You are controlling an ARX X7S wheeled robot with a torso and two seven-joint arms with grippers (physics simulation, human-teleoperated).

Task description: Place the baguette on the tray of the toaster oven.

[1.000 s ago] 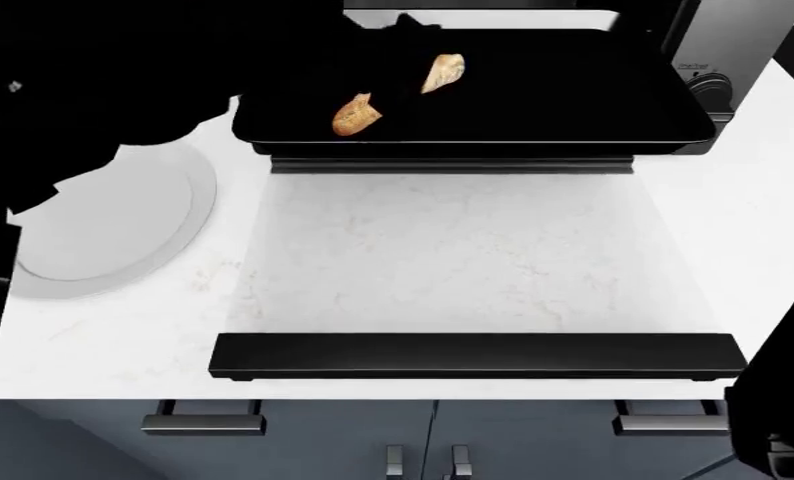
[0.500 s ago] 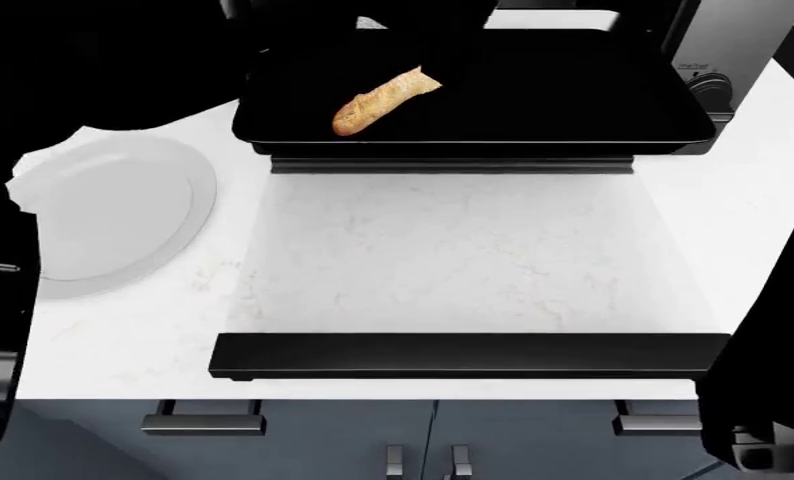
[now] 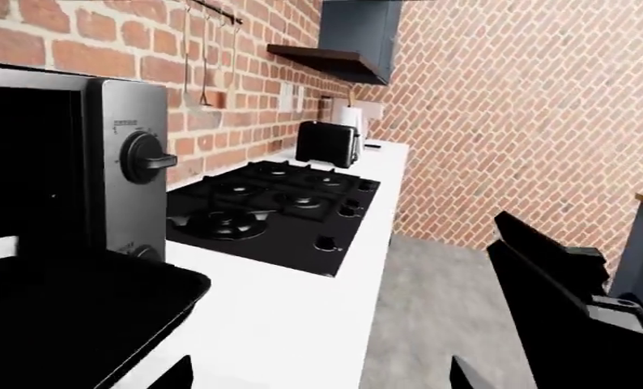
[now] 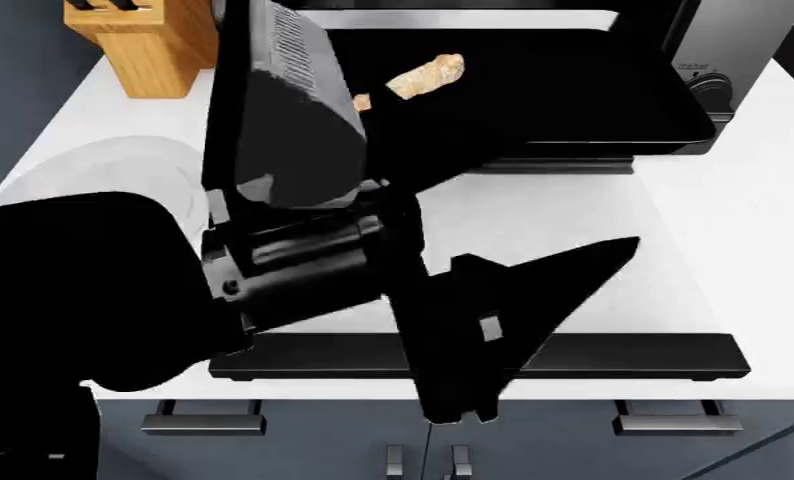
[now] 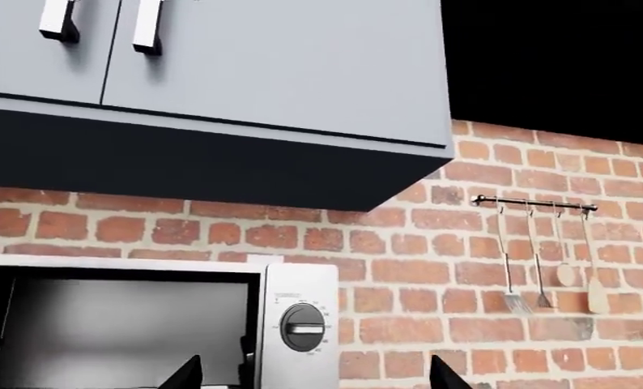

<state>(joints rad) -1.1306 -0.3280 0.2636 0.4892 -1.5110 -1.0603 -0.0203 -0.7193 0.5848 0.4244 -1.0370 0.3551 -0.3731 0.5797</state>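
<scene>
The baguette (image 4: 428, 74) lies on the glossy black tray (image 4: 597, 90), which sticks out in front of the toaster oven (image 4: 724, 40). My left arm crosses the head view and hides part of the loaf and tray. My left gripper (image 4: 547, 328) is open and empty above the counter, well in front of the tray. In the left wrist view the left gripper (image 3: 321, 374) has its tips far apart, beside the tray (image 3: 73, 316) and the oven (image 3: 117, 162). My right gripper (image 5: 316, 374) is open and empty, raised and facing the oven's (image 5: 289, 324) top.
A round light grey plate (image 4: 97, 160) lies at the left and a knife block (image 4: 144, 40) at the back left. A long black bar handle (image 4: 637, 355) runs along the counter's front. A gas hob (image 3: 278, 203) and a black toaster (image 3: 327, 142) are beyond the oven.
My left arm has drawn back from the tray and swung across the head view, gripper empty. The baguette stays on the tray. My right arm has left the head view.
</scene>
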